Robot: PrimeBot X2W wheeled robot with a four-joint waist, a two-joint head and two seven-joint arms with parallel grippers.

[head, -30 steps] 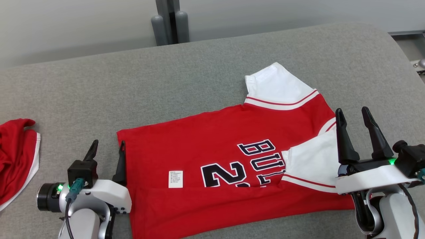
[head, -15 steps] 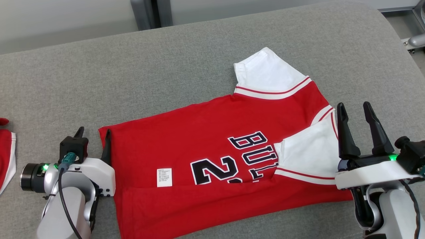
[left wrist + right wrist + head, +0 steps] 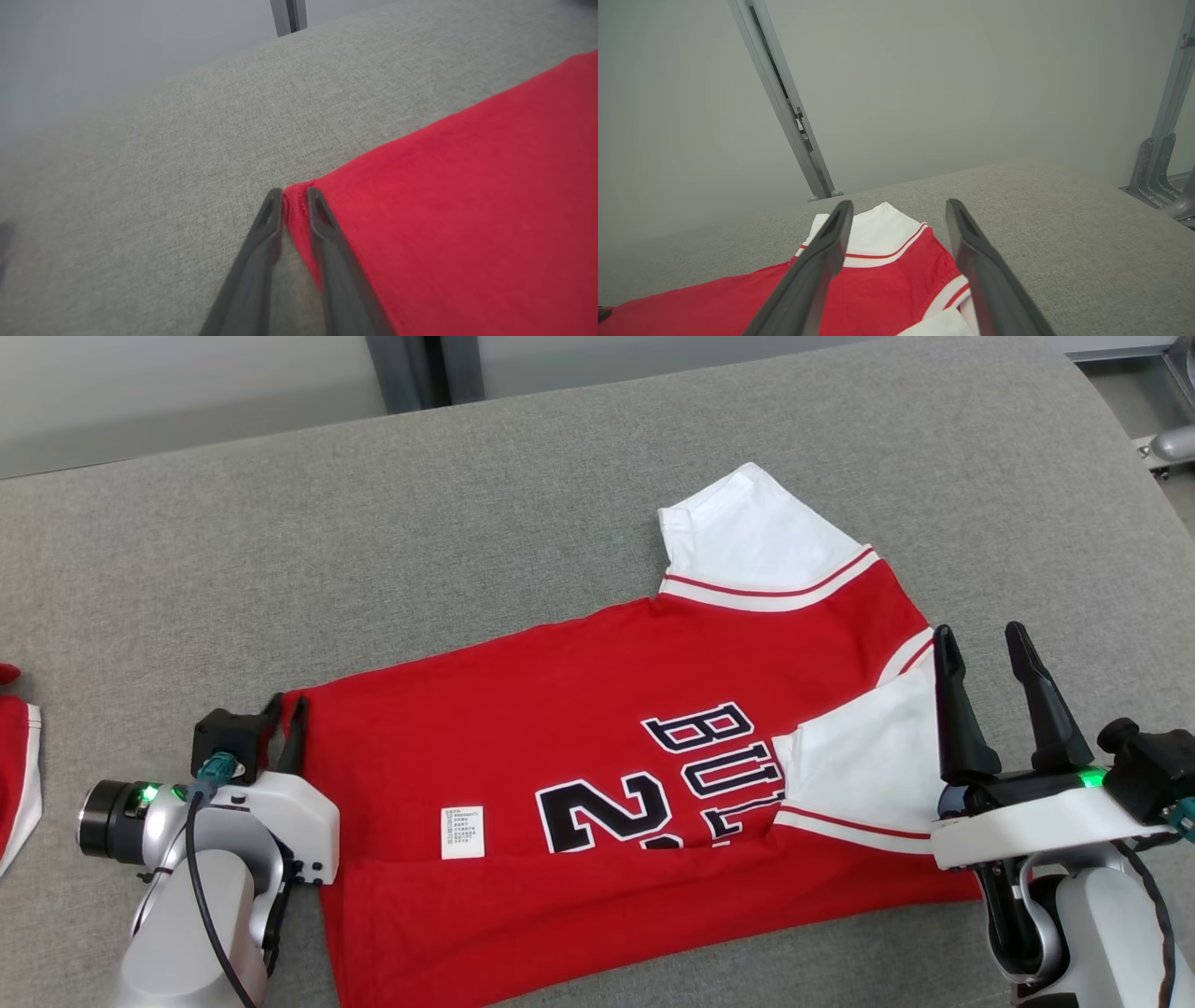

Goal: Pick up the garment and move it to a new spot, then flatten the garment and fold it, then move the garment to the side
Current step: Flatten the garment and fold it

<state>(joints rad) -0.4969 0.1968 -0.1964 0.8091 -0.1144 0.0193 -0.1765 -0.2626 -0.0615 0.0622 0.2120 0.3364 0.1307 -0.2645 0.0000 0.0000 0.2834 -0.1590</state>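
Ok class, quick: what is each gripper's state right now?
Left gripper: closing on the corner of the red and white fabric jersey.
Right gripper: open, holding nothing.

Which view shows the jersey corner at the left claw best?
Left wrist view: the jersey corner lies bunched between the left claw's fingers. Head view shows it small, behind the claw. Right wrist view shows a sleeve.

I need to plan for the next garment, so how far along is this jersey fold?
Done: the jersey lies spread flat on the grey surface, with its near long edge and near sleeve folded in. In hand: the left gripper is closing on the hem corner; the right gripper hangs open by that sleeve. Left: the remaining folds, then moving it aside.
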